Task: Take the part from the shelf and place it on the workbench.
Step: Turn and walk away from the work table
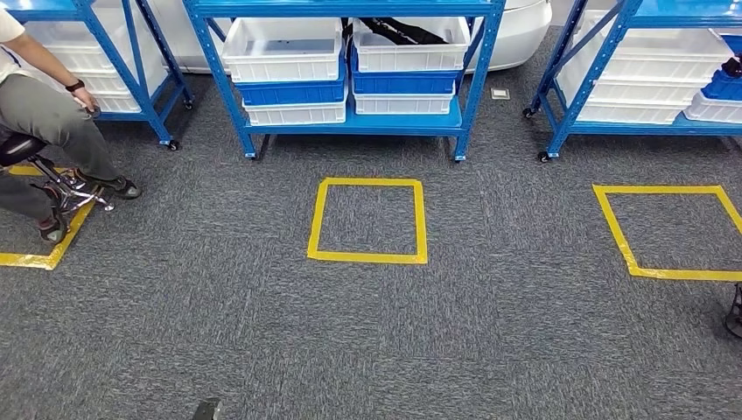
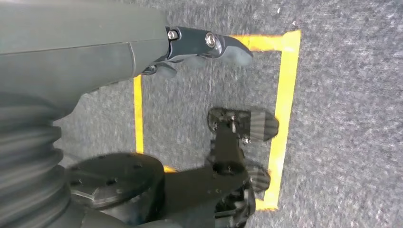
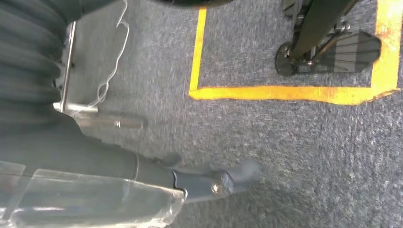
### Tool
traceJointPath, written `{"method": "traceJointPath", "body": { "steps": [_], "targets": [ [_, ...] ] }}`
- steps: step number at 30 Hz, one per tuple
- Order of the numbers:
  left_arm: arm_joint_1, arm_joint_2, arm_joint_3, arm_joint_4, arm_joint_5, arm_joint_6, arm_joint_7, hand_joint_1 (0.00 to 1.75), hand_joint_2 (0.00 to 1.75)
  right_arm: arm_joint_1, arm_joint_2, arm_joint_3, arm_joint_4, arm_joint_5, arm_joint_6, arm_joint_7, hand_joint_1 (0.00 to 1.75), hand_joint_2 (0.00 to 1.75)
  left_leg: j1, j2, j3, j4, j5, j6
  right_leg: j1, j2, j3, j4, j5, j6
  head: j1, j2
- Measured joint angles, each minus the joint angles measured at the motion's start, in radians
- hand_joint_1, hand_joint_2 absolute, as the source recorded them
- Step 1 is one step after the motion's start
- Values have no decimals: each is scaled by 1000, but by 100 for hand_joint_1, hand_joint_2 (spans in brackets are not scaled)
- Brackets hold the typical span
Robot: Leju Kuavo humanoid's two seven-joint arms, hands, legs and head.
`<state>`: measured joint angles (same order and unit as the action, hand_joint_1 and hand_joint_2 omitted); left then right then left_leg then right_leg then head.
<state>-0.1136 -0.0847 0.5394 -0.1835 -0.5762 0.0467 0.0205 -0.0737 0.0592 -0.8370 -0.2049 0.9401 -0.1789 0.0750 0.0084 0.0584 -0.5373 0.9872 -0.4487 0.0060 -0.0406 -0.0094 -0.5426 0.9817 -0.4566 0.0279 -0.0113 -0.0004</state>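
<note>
— One dark item [image 1: 401, 31] is a candidate for the part. It lies in the upper right white bin [image 1: 411, 48] of the middle shelf [image 1: 350, 124]. I cannot confirm from where I stand that it is the part itself.

— Noted. Anything touching it?

— Nothing. Both hands are well apart from it, hanging low over the carpet [image 1: 490, 332].

— State of the left hand?

— The left hand [image 2: 190, 45] is released. Its thumb sticks straight out and nothing sits in its fingers [image 2: 164, 71], which are mostly hidden under the grey cover.

— And the right hand?

— The right hand [image 3: 204, 183] is the same: thumb out, blurred, fingers [image 3: 168, 159] barely showing, nothing grasped.

— What else is on that shelf?

— A second white bin [image 1: 282, 48] beside the first. Blue bins [image 1: 293, 92] sit under each, with more white bins below those.

— Surroundings?

— A yellow tape square [image 1: 367, 220] is marked on the carpet just in front of the middle shelf. Another tape square [image 1: 674, 232] lies to the right, in front of the right shelf [image 1: 604, 66], which also carries white bins. A left shelf [image 1: 131, 70] stands further over.

— Persons present?

— A person [image 1: 44, 114] is seated on a stool [image 1: 22, 149] by the left shelf, one hand resting on a knee.
</note>
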Motion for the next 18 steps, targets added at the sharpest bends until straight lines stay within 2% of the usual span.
{"method": "traceJointPath", "body": {
  "steps": [3,4,5,7,8,13,18],
  "targets": [
    [-1,0,0,0,-5,1,-3,0,175,0,1,0,0,3,0,3,0,175,8,-14,-6,25,-22,-19,-3,7,-10,22,-6,-8,-5,0],
    [-1,0,0,0,-7,1,-6,0,175,-1,2,0,0,4,0,4,0,175,9,-18,-6,29,-28,-17,1,8,-11,26,-8,-10,-6,0],
    [-2,1,0,0,-9,2,-10,0,175,0,3,0,0,5,0,5,0,175,10,-20,-7,30,-30,-11,5,9,-12,29,-10,-11,-7,0],
    [-6,1,0,0,-11,7,-18,0,175,0,3,0,0,7,-1,7,0,175,11,-21,-7,30,-22,1,14,10,-12,31,-10,-15,-6,0],
    [-7,0,0,0,-12,10,-21,0,175,0,3,0,0,7,-3,7,0,175,11,-21,-9,30,-19,3,17,11,-13,31,-9,-16,-6,0],
    [-8,-1,2,0,-16,21,-25,0,175,0,1,0,0,12,-8,9,0,175,11,-23,-12,29,-13,-8,20,10,-16,32,-8,-17,-6,0],
    [-8,-2,4,0,-19,26,-25,0,175,0,1,0,0,18,-8,14,0,175,6,-23,-15,29,-12,-9,20,10,-20,32,-8,-17,-6,0]
  ]
}}
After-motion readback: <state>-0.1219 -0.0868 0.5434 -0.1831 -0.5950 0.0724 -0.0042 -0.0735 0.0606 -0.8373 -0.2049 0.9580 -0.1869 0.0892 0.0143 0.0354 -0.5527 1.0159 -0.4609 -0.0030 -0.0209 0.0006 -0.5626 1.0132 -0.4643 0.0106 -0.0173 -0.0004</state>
